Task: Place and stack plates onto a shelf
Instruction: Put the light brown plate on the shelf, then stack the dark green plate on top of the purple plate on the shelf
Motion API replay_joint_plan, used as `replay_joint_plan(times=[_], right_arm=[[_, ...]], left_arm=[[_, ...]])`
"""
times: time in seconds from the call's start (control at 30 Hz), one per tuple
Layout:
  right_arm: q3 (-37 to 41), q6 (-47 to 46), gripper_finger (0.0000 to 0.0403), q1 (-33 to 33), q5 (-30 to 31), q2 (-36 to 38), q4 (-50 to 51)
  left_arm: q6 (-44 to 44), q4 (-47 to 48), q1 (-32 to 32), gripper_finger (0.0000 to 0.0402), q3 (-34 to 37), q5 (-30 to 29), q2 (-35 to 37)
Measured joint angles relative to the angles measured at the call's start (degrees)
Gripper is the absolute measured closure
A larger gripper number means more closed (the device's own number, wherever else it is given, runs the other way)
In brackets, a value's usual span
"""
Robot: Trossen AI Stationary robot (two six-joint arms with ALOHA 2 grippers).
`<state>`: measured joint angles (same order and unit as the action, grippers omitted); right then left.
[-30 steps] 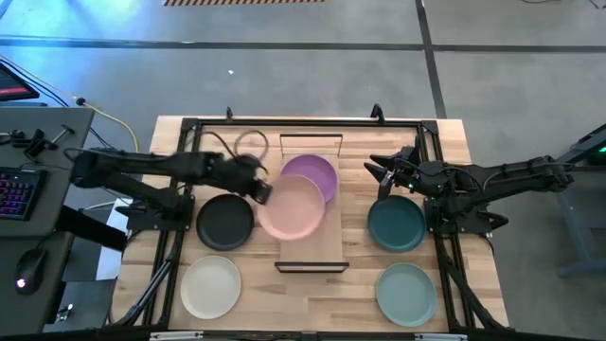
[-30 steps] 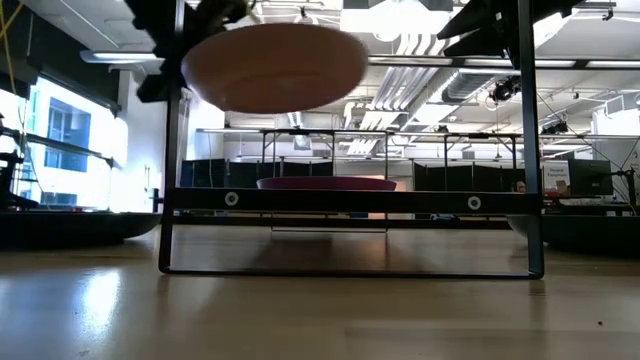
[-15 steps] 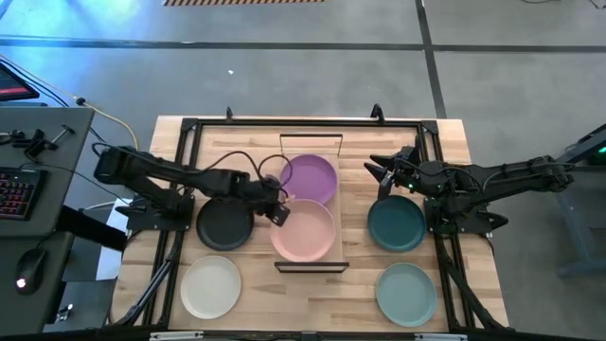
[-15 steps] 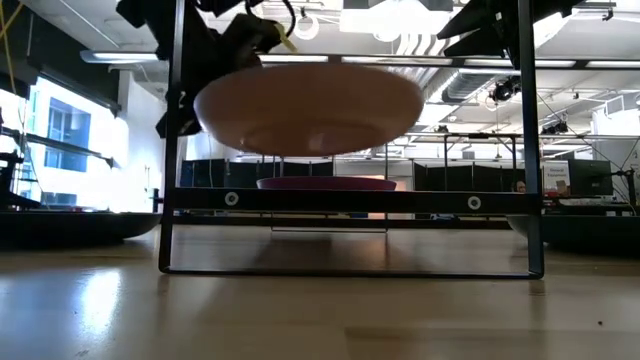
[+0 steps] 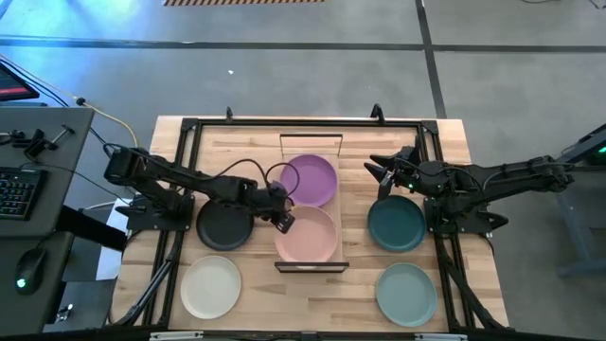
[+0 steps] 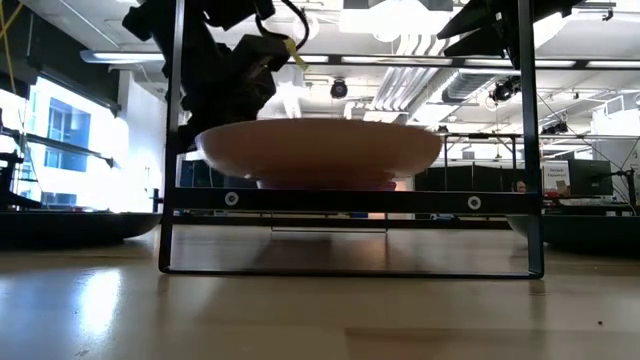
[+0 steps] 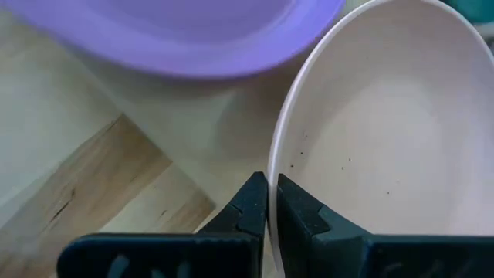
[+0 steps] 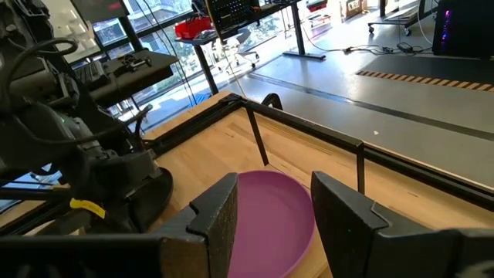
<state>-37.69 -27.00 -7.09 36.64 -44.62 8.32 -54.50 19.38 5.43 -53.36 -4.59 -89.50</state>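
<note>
Step in hand: setting the pink plate (image 5: 308,234) down on the near half of the shelf (image 5: 310,258). On the left of the table, the cream-white plate (image 5: 210,287) and the black plate (image 5: 225,224) lie flat on the tabletop, untouched. The left gripper (image 5: 284,220) reaches in from that side; its fingers are closed tight on the pink plate's left rim, with almost no gap between the pads in the left wrist view (image 7: 266,202). The purple plate (image 5: 311,180) already rests on the far half of the shelf, just beyond the pink one. In the low view the pink plate (image 6: 320,150) is held level a little above the shelf board, and its underside shows above the front frame bar, so it is not yet in contact. Judged next move: settle the plate fully, open the fingers, and withdraw to the left without dragging the rim. To the right, the dark teal plate (image 5: 396,224) and the pale green plate (image 5: 406,293) wait on the table. The right gripper (image 5: 383,174) waits above the teal plate's far edge, fingers apart and holding nothing.
</note>
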Motion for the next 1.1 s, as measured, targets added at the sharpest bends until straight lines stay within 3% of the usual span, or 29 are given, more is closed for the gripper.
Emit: replay_joint_plan(times=[0.27,0.67,0.87,1.1], right_arm=[[0.0,0.0,0.0257,0.0,0.0,0.0,0.01],[0.0,-0.05,0.0257,0.0,0.0,0.0,0.0],[0.0,0.16,0.0257,0.0,-1.52,-0.34,-5.69],[0.0,5.46,0.0257,0.0,-5.46,-2.45,-16.32]], left_arm=[[0.19,-1.03,0.0,0.0369,0.0,-0.49,0.25],[3.27,-0.54,-1.58,0.0293,0.02,2.66,3.32],[9.36,3.12,-7.35,0.0278,0.02,1.08,15.15],[21.2,-1.56,-9.27,0.0281,0.51,-15.1,32.63]])
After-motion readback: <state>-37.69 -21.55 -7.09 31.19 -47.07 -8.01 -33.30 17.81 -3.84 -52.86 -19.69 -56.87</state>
